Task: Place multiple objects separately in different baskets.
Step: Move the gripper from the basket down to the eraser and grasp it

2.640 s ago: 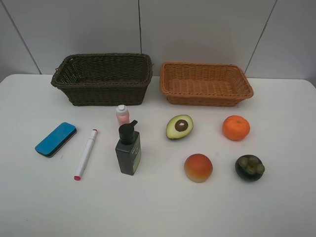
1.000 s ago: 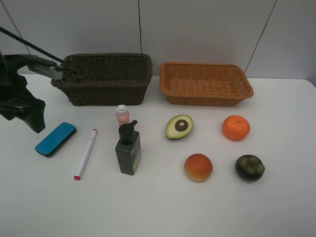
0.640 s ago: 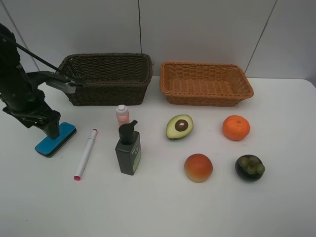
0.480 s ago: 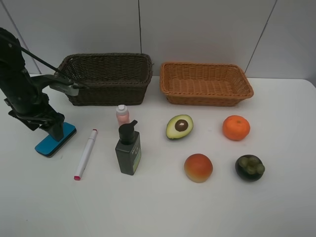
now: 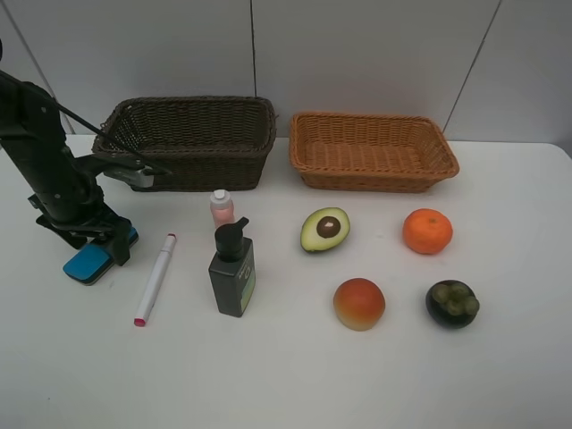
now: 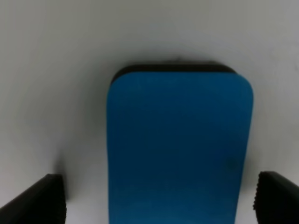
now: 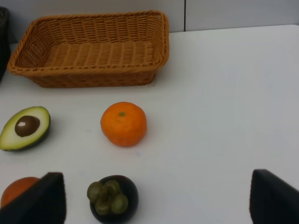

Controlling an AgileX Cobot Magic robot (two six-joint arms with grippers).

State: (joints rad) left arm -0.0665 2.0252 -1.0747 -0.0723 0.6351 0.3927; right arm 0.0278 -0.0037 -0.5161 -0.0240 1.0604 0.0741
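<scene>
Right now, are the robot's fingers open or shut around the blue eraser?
Open. The left fingers stand wide apart, one on each side of the blue eraser, with a gap showing.

Bright blue eraser (image 5: 87,262) with a black underside on the white table (image 5: 295,375); white marker (image 5: 155,278), pink at both tips; pale pink bottle (image 5: 222,207), white cap; dark green pump bottle (image 5: 233,273), black pump. Yellow-green avocado half (image 5: 324,229) with brown pit, plain orange (image 5: 427,231), red-yellow peach (image 5: 358,303), near-black mangosteen (image 5: 451,303) topped green. Woven weave on the dark brown basket (image 5: 192,170) and the orange-tan basket (image 5: 375,176)
</scene>
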